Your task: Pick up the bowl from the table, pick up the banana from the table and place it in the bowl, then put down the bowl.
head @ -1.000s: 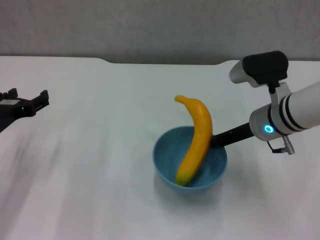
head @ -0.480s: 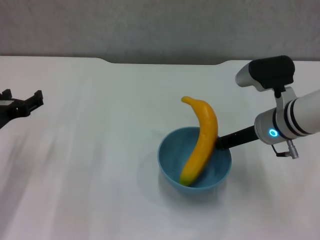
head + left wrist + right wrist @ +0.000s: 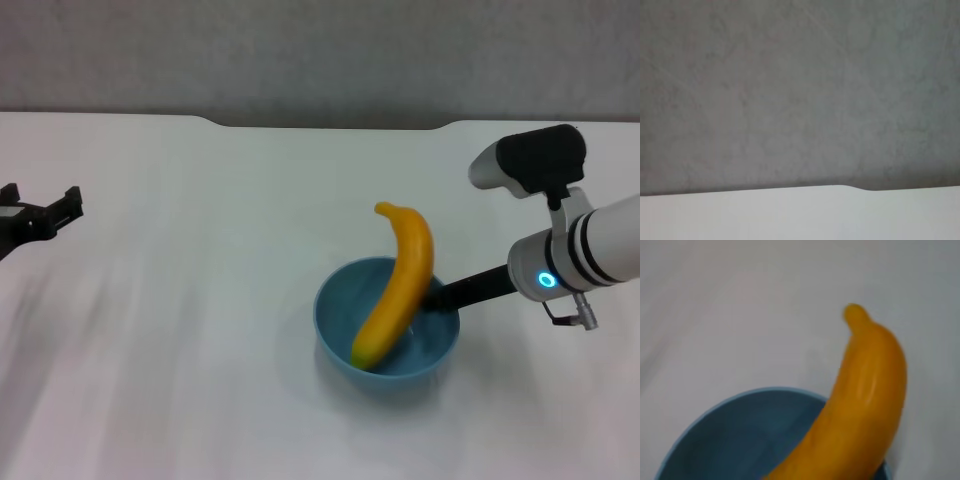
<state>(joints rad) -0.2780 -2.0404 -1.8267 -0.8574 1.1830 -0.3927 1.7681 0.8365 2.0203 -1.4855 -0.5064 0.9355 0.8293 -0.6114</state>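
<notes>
The light-blue bowl (image 3: 335, 318) is right of the table's middle, with the yellow-orange banana (image 3: 402, 280) leaning in it, its upper end sticking out over the far right rim. My right gripper (image 3: 440, 295) reaches in from the right and is shut on the bowl's right rim. I cannot tell whether the bowl touches the table (image 3: 180, 330). The right wrist view shows the banana (image 3: 865, 400) up close over the bowl's inside (image 3: 750, 435). My left gripper (image 3: 40, 208) is open and empty at the far left edge.
The white table's far edge has a shallow notch (image 3: 330, 125), with a grey wall behind it. The left wrist view shows only that wall and the table's far edge (image 3: 790, 210).
The right gripper has carried the bowl and banana a little to the right, then slightly lower. The left gripper has drawn back toward the left edge.
</notes>
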